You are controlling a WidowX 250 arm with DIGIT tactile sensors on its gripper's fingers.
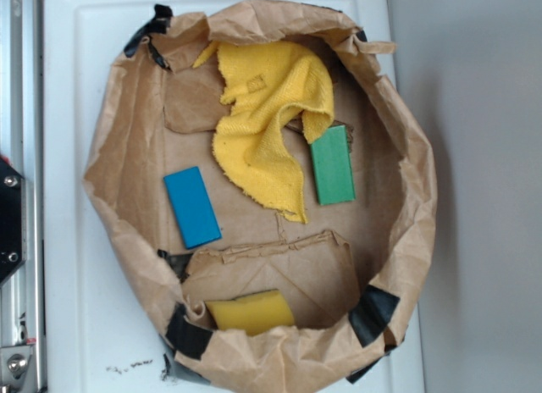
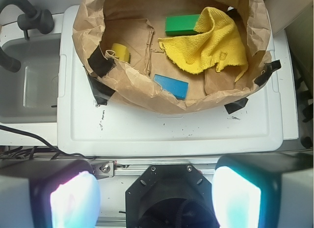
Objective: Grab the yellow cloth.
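The yellow cloth (image 1: 258, 126) is lying crumpled in the paper bag (image 1: 411, 207), overlapping the green block (image 1: 332, 164). The gripper (image 2: 156, 196) is hovering outside, jaws spread, holding nothing.

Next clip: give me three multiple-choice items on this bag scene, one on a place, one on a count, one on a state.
1. Which block does the yellow cloth touch?
A. green
B. blue
C. yellow

2. How many blocks lie in the paper bag?
A. two
B. three
C. five

3. How does the gripper stand?
A. shut on the cloth
B. open, away from the bag
C. inside the bag

Key:
1 A: a cloth corner lies against the green block.
2 B: the green, the blue block and the yellow block.
3 B: the wrist view shows both fingers apart with nothing between.
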